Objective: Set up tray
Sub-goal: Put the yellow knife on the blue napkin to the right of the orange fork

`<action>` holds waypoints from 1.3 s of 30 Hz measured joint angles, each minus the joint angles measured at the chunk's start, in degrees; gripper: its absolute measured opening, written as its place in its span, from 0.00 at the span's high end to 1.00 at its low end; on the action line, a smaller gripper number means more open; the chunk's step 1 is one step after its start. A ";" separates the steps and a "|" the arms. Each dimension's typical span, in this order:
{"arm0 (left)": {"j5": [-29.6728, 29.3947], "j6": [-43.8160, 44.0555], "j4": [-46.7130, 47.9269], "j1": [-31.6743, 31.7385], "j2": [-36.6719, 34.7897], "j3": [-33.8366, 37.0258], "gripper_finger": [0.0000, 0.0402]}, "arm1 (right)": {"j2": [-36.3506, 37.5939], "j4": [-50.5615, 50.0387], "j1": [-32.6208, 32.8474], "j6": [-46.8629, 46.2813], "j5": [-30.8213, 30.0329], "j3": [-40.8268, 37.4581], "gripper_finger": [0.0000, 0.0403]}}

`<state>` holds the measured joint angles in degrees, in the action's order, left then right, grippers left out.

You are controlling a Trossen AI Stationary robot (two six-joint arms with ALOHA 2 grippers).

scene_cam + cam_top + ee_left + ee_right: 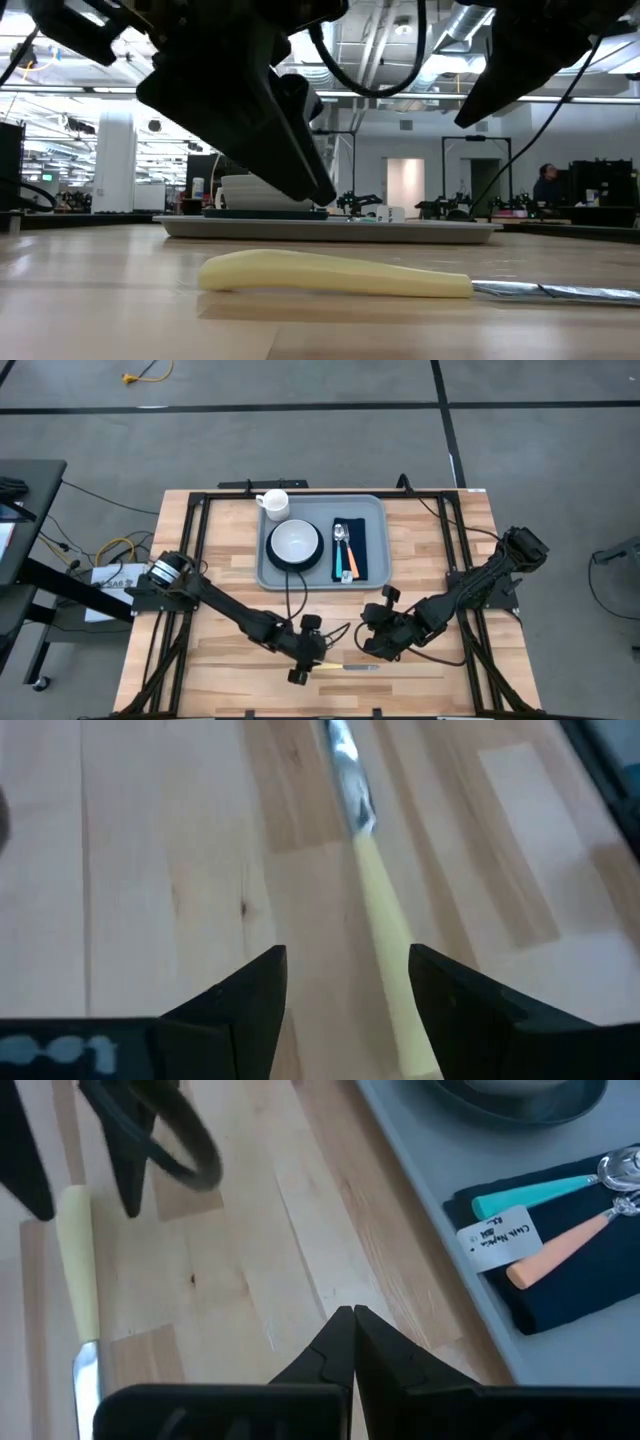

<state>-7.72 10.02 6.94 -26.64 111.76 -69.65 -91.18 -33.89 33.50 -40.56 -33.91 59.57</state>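
Observation:
The light grey-blue tray [322,510] lies at the far middle of the table. On it are a white mug [273,503], a white bowl [295,542] on a dark plate, and a navy napkin [359,550] with a spoon and a fork on top. A knife with a pale yellow handle [332,665] lies flat near the table's front edge. My left gripper [303,660] hangs open just above the handle's free end [385,930] without touching it; in the left wrist view the handle runs between the fingers. My right gripper [380,645] is shut and holds nothing, hovering right of the knife, between it and the tray.
The knife's blade [560,291] points toward the table's right edge. Bare wood lies between the knife and the tray's near rim [330,230]. Black frame rails run along the table's left, right and far sides. A loose cable loops near the left gripper.

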 joint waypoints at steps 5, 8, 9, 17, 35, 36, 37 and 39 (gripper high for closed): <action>-0.20 2.40 0.25 -0.15 -0.04 0.53 0.50 | 0.00 -0.33 0.02 -0.01 0.23 0.00 1.00; 1.73 2.63 -1.12 -0.14 1.17 0.44 0.50 | 0.00 -0.59 0.09 -0.02 0.70 0.00 1.00; 2.68 2.46 -1.06 -0.12 1.69 0.50 0.50 | 0.00 -0.71 0.19 -0.04 0.70 0.00 1.00; 11.74 2.10 -2.42 1.03 4.72 -0.31 0.50 | 0.00 -3.08 0.24 -2.57 0.83 0.00 1.00; 12.88 4.76 -3.54 4.82 6.85 -0.55 0.51 | 0.00 -3.83 0.13 -3.06 0.83 0.00 1.00; 13.28 4.98 -3.41 5.05 6.91 -0.55 0.51 | 0.00 -3.82 0.13 -3.07 0.83 0.00 1.00; 13.55 4.97 -3.37 5.32 6.95 -0.55 0.51 | 0.00 -3.82 0.13 -3.06 0.83 0.00 1.00; 13.55 4.12 -3.18 5.76 6.97 -0.52 0.51 | 0.00 -3.84 0.13 -3.06 0.83 0.00 1.00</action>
<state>5.83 14.14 3.76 -20.87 118.74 -70.17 -91.18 -37.73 33.63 -43.62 -33.08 59.57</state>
